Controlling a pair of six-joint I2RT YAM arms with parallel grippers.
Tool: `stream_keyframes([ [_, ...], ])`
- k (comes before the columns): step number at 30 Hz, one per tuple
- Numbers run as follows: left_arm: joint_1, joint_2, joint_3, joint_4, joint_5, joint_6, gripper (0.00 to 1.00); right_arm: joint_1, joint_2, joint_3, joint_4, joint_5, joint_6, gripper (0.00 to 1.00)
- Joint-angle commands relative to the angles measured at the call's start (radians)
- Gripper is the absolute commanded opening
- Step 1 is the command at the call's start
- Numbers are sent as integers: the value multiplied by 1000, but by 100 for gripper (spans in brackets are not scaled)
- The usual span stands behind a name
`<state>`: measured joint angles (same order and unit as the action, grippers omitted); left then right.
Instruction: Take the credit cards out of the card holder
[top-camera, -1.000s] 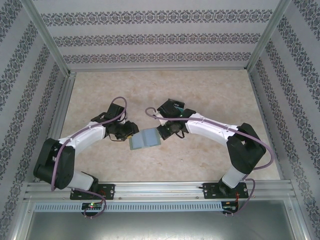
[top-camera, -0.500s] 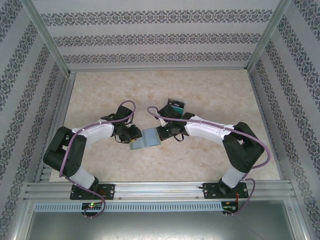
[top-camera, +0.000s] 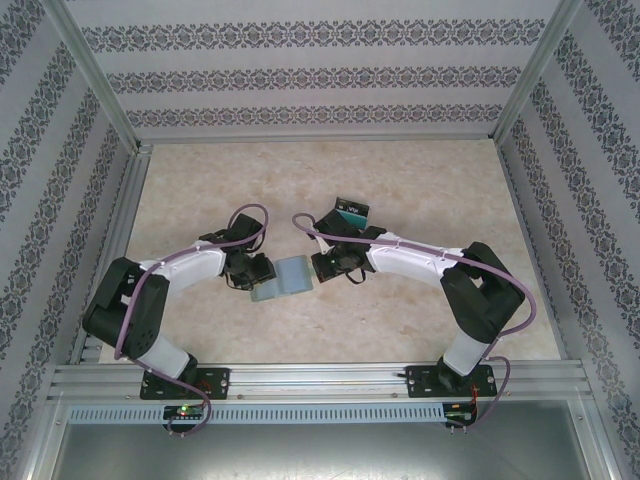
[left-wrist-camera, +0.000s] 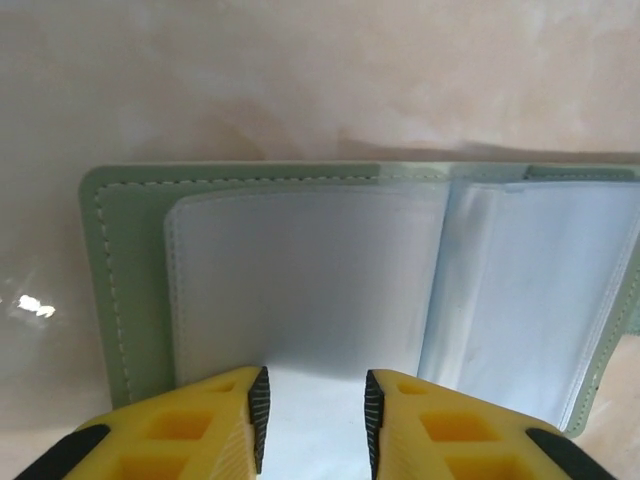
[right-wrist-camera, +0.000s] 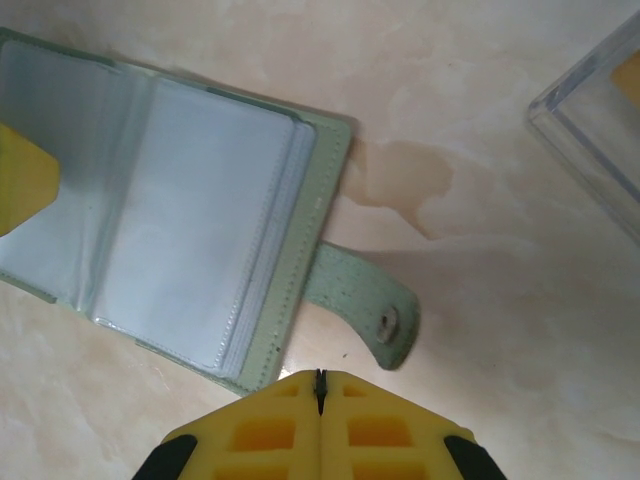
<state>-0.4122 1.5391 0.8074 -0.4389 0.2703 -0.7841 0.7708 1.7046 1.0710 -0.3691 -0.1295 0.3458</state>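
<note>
Green holder (top-camera: 285, 277) lies open, clear sleeves (left-wrist-camera: 300, 280) showing; left gripper (left-wrist-camera: 315, 400) narrowly parted, perhaps touching one; right gripper (right-wrist-camera: 320, 380) closed beside strap (right-wrist-camera: 365, 305).

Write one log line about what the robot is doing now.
card holder: open on table | left gripper: open at sleeve edge | right gripper: shut, empty, beside strap | credit cards: beyond right gripper

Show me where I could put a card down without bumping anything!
Free: the wide bare table between the back wall and the credit cards, and the strip between the card holder and the front rail. Crowded: the middle, where the left claw and right claw flank the card holder.
</note>
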Motion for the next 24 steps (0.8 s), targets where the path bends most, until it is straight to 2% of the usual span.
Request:
stream_keyframes([
  [1, -1, -81, -8, -97, -64, 20, 39, 10, -9, -14, 5, 23, 22, 9],
  [9, 44, -163, -23, -136, -67, 19, 60, 10, -31, -39, 19, 52, 48, 15],
  [12, 65, -213, -40, -137, -75, 20, 76, 9, -72, -71, 32, 100, 66, 27],
  [14, 79, -264, -38, -157, -116, 14, 96, 5, -114, -101, 39, 144, 80, 35],
  [15, 83, -288, -32, -168, -144, 11, 100, 2, -136, -116, 40, 168, 90, 38],
  [19, 97, -398, 2, -228, -310, 20, 99, -29, -271, -197, 53, 260, 117, 46],
  [24, 105, -522, 22, -234, -569, 106, 99, -111, -511, -314, 48, 412, 132, 80],
])
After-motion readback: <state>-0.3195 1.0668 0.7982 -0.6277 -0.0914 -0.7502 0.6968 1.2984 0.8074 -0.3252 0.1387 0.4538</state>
